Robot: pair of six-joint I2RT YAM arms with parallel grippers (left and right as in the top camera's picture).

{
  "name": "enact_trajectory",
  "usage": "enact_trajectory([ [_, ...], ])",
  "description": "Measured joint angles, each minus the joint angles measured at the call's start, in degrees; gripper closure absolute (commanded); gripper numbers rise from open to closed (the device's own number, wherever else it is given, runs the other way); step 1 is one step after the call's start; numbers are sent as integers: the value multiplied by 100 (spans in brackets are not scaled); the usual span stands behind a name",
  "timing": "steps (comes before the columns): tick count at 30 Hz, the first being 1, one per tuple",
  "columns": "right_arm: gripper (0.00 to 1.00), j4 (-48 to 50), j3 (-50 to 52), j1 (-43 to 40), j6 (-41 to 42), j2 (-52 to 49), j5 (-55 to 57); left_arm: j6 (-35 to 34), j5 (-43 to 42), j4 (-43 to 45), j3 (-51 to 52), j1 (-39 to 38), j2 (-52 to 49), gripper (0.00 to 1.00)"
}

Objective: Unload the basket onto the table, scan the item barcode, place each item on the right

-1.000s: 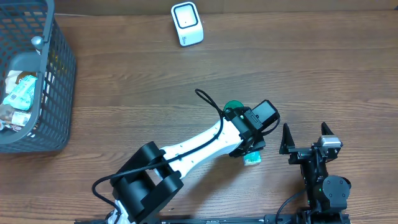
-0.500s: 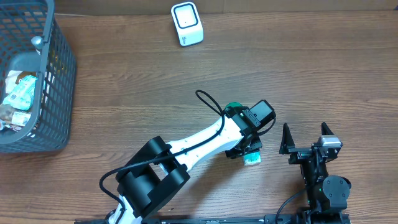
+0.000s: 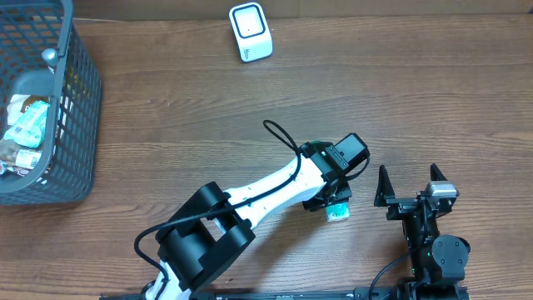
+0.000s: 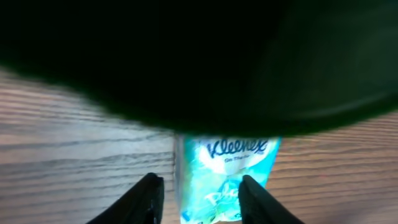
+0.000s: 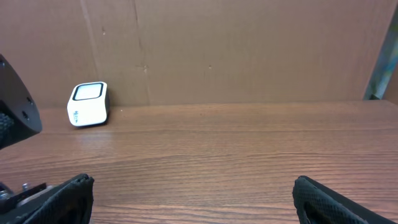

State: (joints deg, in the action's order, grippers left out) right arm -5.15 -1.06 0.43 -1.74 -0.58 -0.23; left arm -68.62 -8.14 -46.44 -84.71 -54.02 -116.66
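While the scan is pending, the left gripper is hanging half-closed at the tissue pack, hold unconfirmed, well apart from the scanner; the right gripper is idling open.

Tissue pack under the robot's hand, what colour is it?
The tissue pack is turquoise and white, clearest in the left wrist view.

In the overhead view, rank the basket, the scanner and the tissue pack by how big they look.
1. Basket, clearly largest.
2. Scanner.
3. Tissue pack, smallest as seen, but the left gripper covers part of it, so scanner versus pack is unsure.
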Motion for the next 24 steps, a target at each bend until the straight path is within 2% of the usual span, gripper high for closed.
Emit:
enact_trajectory([
  [6,0,0,0,0,0,0,-2,330,50,-136,-68,-33,-24,39],
  [11,0,0,0,0,-2,0,-2,442,485,-586,-378,-208,-37,39],
  [16,0,2,0,0,2,0,0,468,925,-520,-503,-507,-35,42],
  [24,0,-2,0,0,0,0,0,616,1099,-466,-503,-588,-37,35],
])
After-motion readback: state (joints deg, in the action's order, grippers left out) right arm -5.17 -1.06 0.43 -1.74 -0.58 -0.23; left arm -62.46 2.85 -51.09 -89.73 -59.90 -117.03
